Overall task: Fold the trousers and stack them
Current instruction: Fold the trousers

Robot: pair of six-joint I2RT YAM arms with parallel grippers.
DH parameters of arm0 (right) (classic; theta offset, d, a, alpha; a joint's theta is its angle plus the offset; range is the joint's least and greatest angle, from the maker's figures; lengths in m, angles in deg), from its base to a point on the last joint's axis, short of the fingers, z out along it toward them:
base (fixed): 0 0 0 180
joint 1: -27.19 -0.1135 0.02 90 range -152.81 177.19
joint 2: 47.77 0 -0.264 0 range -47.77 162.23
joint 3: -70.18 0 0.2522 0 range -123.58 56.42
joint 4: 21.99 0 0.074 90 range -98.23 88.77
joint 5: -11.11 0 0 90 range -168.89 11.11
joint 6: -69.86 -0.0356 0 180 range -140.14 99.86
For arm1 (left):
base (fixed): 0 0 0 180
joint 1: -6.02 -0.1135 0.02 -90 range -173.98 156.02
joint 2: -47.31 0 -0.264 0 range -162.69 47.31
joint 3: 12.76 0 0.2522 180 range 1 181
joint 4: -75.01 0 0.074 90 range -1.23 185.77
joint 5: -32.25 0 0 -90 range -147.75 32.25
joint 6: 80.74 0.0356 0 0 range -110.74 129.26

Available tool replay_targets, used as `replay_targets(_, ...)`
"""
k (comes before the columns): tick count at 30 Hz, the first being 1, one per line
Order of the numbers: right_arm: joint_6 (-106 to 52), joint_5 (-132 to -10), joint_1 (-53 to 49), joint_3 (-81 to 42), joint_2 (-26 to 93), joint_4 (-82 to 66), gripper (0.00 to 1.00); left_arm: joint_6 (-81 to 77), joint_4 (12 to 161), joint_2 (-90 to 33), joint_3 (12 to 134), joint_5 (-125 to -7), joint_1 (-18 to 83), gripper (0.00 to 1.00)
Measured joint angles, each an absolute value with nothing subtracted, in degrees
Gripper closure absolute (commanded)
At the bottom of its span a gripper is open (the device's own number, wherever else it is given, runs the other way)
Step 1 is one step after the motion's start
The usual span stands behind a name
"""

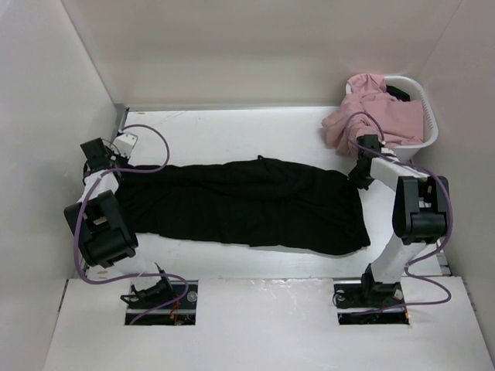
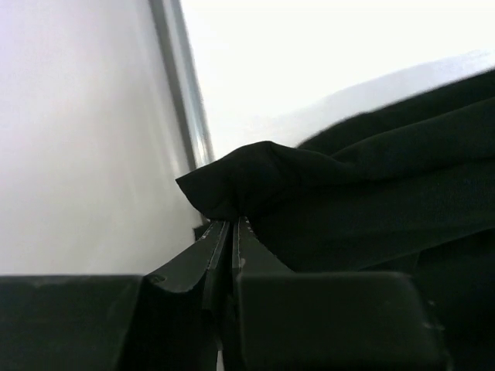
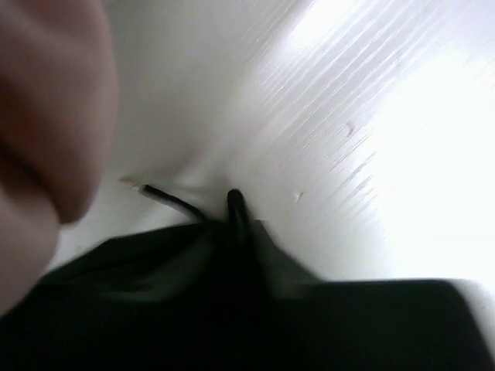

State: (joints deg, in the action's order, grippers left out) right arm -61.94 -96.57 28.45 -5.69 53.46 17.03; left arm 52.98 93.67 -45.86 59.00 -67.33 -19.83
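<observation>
Stretching left to right across the tabletop (image 1: 232, 127), the trousers (image 1: 247, 205) lie flat with their long axis running from one arm to the other: leg ends by the left arm, waist by the right. The left claw (image 2: 230, 228) is closed tight on a bunched corner of cloth at the leg end. The right claw (image 3: 236, 205) appears pinched narrow on the waist's far corner beside the drawstring (image 3: 170, 199) — though that wrist view is blurred. With each arm at its own far corner, the fold likely turns on drawing that far edge toward the near one.
</observation>
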Motion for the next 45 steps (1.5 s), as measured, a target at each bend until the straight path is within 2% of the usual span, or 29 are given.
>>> replay_targets(2, -61.79, -96.3, 27.86, -5.69, 52.91, 17.16, 1.0, 52.7, 93.48, -45.86, 60.07, -67.26, -19.83, 1.0)
replay_targets(6, -59.58, -95.41, 27.23, -5.67, 48.52, 17.64, 1.0, 51.54, 92.19, -45.86, 63.46, -67.2, -19.85, 1.0)
replay_targets(11, -54.86, -94.97, 27.82, -5.34, 34.05, 17.49, 1.0, 49.71, 90.42, -45.7, 70.95, -67.85, -19.85, 1.0)
replay_targets(18, -51.56, -90.84, 35.71, -0.03, 18.88, 14.71, 1.0, 48.74, 88.84, -40.76, 72.9, -70.96, -19.57, 1.0)
replay_targets(24, -50.23, -87.01, 39.31, 6.86, 16.19, 14.36, 1.0, 49.57, 88.06, -32.63, 62.69, -71.83, -20.42, 1.0)
replay_targets(35, -49.99, -83.58, 37.85, 18.16, 6.99, 8.86, 1.0, 51.93, 87.97, -17.84, 36.57, -72.01, -28.18, 0.96)
replay_targets(40, -50.9, -82.95, 37.65, 18.22, 7.84, 8.27, 1.0, 51.59, 87.47, -18.69, 36.49, -72.58, -27.96, 0.97)
replay_targets(45, -52.5, -82.16, 37.06, 11.25, 14.86, 8.0, 1.0, 49.01, 86.96, -27.5, 48.73, -71.77, -25.27, 0.98)
